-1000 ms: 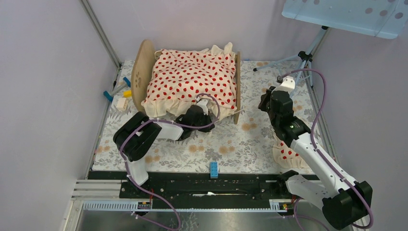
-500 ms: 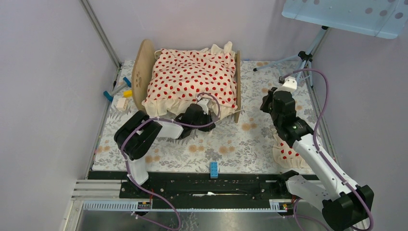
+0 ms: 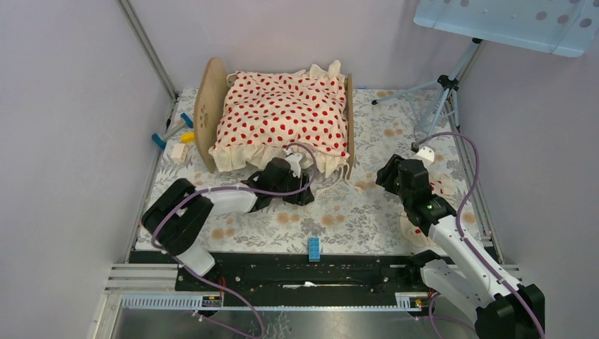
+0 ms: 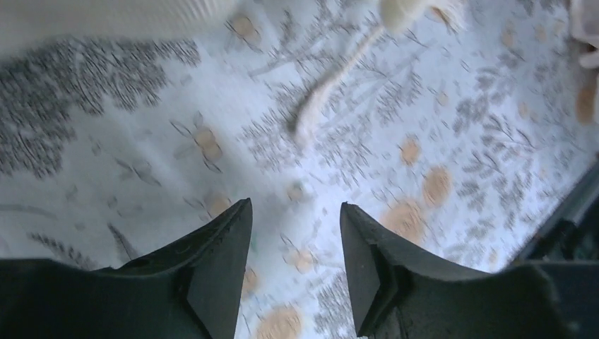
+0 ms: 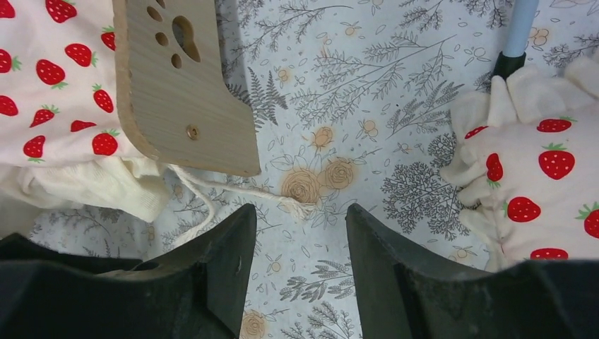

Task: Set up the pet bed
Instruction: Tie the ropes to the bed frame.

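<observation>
Pet bed (image 3: 205,116) just beyond both pairs of jaws, untouched, jaws apart, empty

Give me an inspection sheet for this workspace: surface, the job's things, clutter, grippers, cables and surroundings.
Surface: floral table cover, with a white cord lying on it beside the bed.
Job's things: pet bed upright at the back, strawberry-print blanket spread over it; matching pillow off the bed, by the right arm.
Clutter: small blue and yellow items and a wooden block left of the bed; blue block on the front rail.
Grippers: left gripper open, empty, over the cover; right gripper open, empty, near the bed's end board.
Cables: purple cables loop along both arms.
Surroundings: tripod, light panel, plain walls.
</observation>
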Robot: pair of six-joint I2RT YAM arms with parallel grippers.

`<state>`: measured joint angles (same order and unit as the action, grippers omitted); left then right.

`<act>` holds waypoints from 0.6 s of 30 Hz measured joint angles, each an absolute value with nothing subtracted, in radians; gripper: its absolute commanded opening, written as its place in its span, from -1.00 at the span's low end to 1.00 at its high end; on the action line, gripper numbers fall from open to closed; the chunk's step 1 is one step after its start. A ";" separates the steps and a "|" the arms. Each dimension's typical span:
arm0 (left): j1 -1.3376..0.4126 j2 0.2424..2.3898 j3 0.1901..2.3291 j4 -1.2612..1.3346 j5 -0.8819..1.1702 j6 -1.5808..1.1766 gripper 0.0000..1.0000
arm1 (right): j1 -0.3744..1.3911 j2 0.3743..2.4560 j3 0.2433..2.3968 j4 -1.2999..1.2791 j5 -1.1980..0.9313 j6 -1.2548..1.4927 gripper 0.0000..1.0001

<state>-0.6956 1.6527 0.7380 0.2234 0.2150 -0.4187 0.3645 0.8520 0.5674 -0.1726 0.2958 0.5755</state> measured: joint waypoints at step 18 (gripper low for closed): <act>-0.666 0.805 0.577 -0.249 -0.035 -0.551 0.89 | 0.629 1.138 0.581 0.202 0.174 0.651 0.26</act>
<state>-0.6659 0.8051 0.5770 -0.2489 -0.0353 -0.5514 0.6289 1.1381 0.5808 0.2016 0.1741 0.6514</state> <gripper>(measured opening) 0.925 0.624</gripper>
